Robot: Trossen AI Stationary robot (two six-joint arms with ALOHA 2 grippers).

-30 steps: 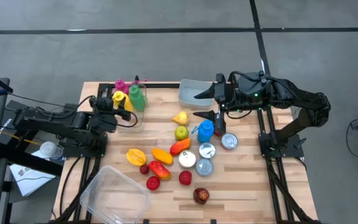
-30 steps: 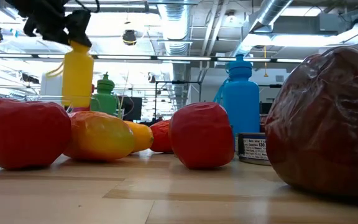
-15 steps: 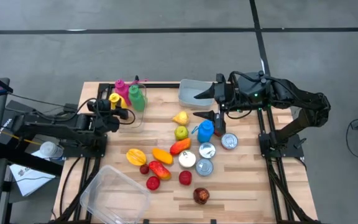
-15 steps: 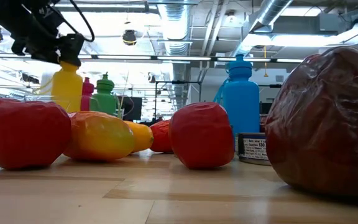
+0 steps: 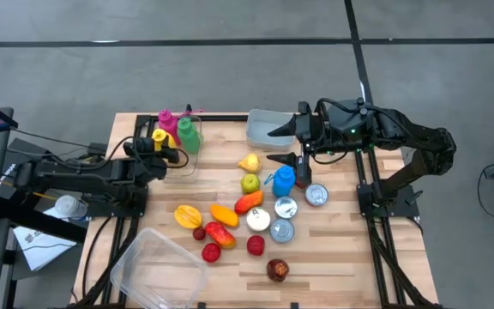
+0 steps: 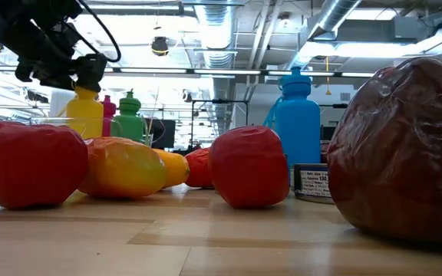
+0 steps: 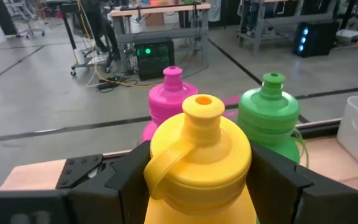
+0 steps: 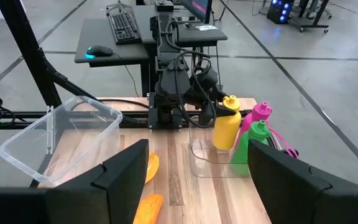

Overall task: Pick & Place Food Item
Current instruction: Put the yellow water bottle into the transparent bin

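Yellow bottle (image 7: 197, 162): upper left of high view, upright, beside pink bottle (image 7: 169, 96) and green bottle (image 7: 271, 118).
Left hand (image 7: 197, 186): clamped around yellow bottle's body.
Advice: keep bottle vertical; clear its neighbours.
Right hand (image 5: 283, 146): waiting upper centre, fingers spread, empty.

Wooden slatted surface (image 5: 333, 257) fills the frame's centre in the high view. Upper left of it: yellow plastic squeeze bottle (image 5: 159, 137) between the left tool's (image 5: 163, 148) fingers, over a small clear plastic tray (image 5: 183, 163); pink squeeze bottle (image 5: 167, 120) and green squeeze bottle (image 5: 187, 136) just right of it, pink behind. Large clear plastic tub (image 5: 157, 268) at lower left corner. Pale rectangular bin (image 5: 264, 127) at upper centre, right tool (image 5: 286, 143) just beside it. Blue squeeze bottle (image 5: 283, 179) centre, round metal cans (image 5: 285, 209) below and right of it, cluster of toy fruit (image 5: 223, 215) to its left. Dark red round toy fruit (image 5: 277, 270) lowest, apart.
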